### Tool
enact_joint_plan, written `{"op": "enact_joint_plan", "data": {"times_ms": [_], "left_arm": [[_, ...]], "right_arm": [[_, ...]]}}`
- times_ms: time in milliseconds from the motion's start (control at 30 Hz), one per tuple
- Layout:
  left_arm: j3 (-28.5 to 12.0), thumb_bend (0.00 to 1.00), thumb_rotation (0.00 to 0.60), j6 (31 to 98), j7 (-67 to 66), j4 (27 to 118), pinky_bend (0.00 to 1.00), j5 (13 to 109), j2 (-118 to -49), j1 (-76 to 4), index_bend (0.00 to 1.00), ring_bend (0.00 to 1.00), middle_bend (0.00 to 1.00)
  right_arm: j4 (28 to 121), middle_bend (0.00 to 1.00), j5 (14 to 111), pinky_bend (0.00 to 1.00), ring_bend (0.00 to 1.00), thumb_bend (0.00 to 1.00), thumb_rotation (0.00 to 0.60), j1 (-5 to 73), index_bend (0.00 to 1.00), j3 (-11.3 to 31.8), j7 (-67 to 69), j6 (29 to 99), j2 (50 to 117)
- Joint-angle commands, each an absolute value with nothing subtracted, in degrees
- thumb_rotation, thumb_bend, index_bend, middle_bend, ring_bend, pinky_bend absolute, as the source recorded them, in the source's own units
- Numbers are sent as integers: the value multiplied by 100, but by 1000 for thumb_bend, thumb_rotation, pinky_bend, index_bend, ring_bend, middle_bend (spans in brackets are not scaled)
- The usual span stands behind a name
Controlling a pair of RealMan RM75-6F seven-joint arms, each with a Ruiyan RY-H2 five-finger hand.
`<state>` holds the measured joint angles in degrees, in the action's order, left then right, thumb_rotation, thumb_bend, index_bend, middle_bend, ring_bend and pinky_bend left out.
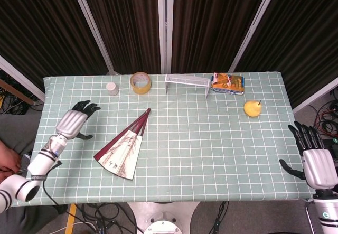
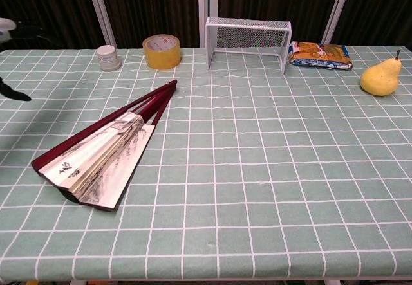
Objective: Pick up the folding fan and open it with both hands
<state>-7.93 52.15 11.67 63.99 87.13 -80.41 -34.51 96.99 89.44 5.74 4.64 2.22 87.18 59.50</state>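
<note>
Left robot hand [image 1: 75, 122] open, empty — beside the folding fan [image 1: 122, 147]; right robot hand [image 1: 316, 159] open, empty.

— How is the scene lit?
— Evenly from overhead; only soft, short shadows are cast on the tablecloth [image 1: 211, 149], and the curtains [image 1: 127, 22] are left dark.
— Any blur?
— Both views are rendered sharp; no glare is seen.

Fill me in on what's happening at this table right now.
A two-armed robot is going after the folding fan, which lies partly spread on the green checked table, untouched. The left hand is out over the table to the fan's left, fingers apart and holding nothing. The right hand waits open off the table's right edge. Nothing has been picked up yet.
</note>
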Motion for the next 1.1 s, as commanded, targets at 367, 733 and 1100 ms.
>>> {"op": "enact_joint_plan", "data": {"times_ms": [367, 733, 1100], "left_arm": [[-289, 70, 600, 4683, 2606, 2625, 162, 9228, -10420, -4661, 222, 71, 169], [-87, 59, 600, 4707, 3050, 1606, 161, 9264, -11238, -4959, 222, 71, 169], [56, 44, 600, 5112, 3521, 1716, 161, 9338, -11428, -5168, 222, 71, 169]], "right_arm": [[9937, 0, 8699, 0, 0, 123, 600, 591, 0, 527, -86, 8596, 5886], [10068, 0, 8585, 0, 0, 124, 600, 551, 0, 553, -219, 8617, 5834], [10060, 0, 8524, 0, 0, 123, 600, 529, 0, 560, -204, 8606, 5826]]}}
